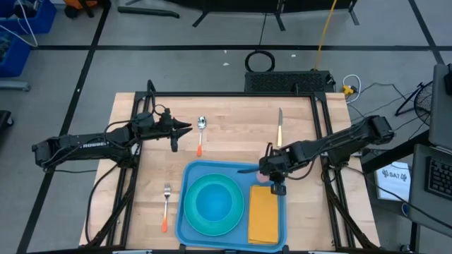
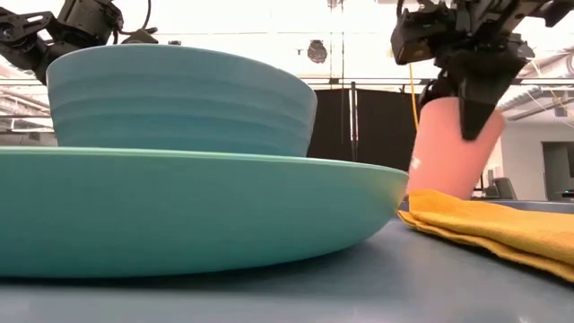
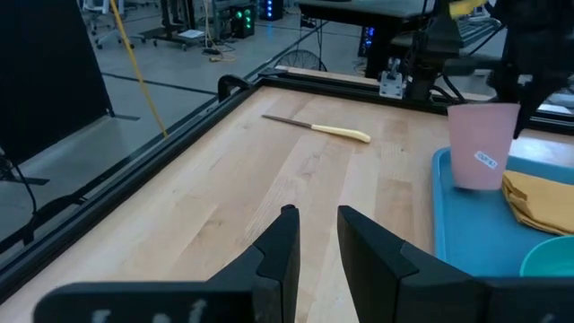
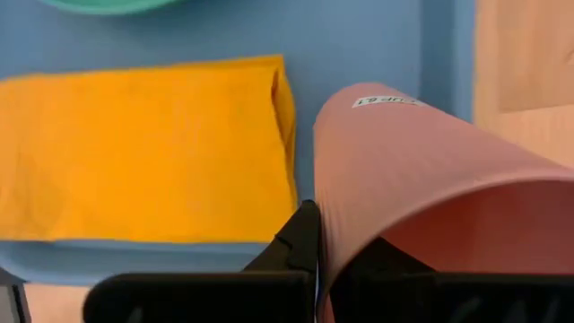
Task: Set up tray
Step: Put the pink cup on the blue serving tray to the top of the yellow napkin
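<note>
Right end effector (image 4: 316, 235) on pink cup (image 4: 421, 179), beside napkin (image 4: 143, 148).

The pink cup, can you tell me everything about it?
The pink cup looks like smooth plastic, wider at its open top than at its base, with a small white sticker on its side. It is upright, slightly tilted, at the far right corner of the blue tray, just beyond the yellow napkin. The right tool is shut on its rim, one finger inside. Whether its base touches the tray is unclear.
</note>
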You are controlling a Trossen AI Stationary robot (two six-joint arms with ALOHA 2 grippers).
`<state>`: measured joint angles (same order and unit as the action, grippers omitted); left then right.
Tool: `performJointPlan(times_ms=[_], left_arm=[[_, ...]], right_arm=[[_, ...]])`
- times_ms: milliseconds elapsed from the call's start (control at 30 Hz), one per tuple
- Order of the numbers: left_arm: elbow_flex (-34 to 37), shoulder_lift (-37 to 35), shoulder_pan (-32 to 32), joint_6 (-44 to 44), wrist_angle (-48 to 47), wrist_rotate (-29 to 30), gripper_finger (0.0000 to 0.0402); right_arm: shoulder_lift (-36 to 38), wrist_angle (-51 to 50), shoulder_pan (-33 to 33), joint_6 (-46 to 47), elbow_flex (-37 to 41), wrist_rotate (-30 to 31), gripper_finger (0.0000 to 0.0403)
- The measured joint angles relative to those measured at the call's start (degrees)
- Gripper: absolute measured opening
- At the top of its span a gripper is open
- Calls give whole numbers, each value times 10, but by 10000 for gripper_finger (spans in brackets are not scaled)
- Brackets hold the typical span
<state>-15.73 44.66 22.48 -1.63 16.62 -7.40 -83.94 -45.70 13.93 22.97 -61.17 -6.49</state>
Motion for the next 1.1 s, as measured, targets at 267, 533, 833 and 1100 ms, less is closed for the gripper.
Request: performJointPlan(times_ms=[267, 533, 833, 1100], left_arm=[[0, 0, 1, 3, 1, 4, 81], [0, 0, 1, 4, 0, 1, 81], [0, 0, 1, 4, 0, 1, 81], [0, 0, 1, 9, 0, 0, 81]], right_arm=[[-57, -36, 10, -21, -55, -11, 0], [-60, -30, 7, -32, -59, -12, 4], [-60, -23, 7, -27, -59, -10, 39], [-60, -21, 6, -16, -59, 6, 78]])
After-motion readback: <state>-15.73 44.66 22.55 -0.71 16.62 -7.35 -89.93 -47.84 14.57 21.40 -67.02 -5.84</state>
